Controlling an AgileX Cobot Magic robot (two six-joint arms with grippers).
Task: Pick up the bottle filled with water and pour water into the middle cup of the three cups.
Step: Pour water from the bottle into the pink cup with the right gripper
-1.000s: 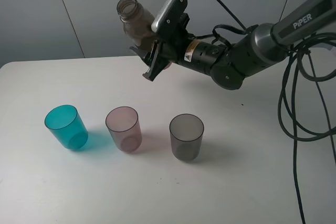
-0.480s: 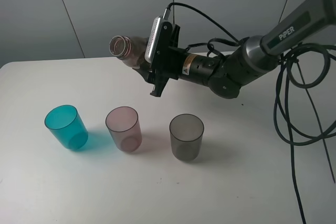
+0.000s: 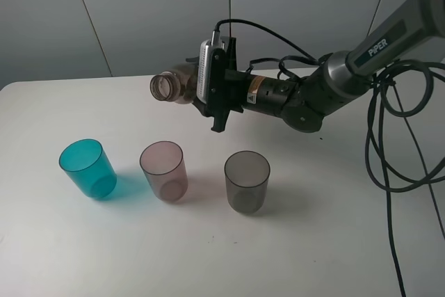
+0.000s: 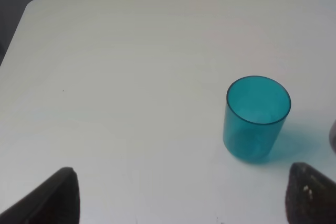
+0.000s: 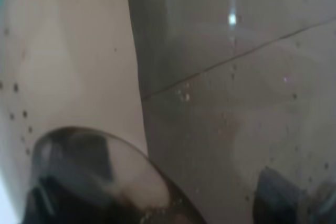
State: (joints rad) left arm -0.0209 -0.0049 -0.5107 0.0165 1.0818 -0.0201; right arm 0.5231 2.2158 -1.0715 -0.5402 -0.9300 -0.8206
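Smoky bottle (image 3: 178, 82) roughly horizontal, mouth pointing left, clamped in right gripper (image 3: 201, 92), seemingly behind middle cup (image 3: 164, 170)

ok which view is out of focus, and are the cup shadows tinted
Right wrist view: the bottle fills it, too close, out of focus. Exterior high view: sharp; the teal cup throws a teal-tinted shadow. Left wrist view: sharp, fingertips blurred.

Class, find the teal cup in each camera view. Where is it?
Exterior high: teal cup, left end of the row.
Left wrist: teal cup, upright on the white table.
Right wrist: not seen; the bottle fills it.
Shared landmark: the white table's rounded corner.
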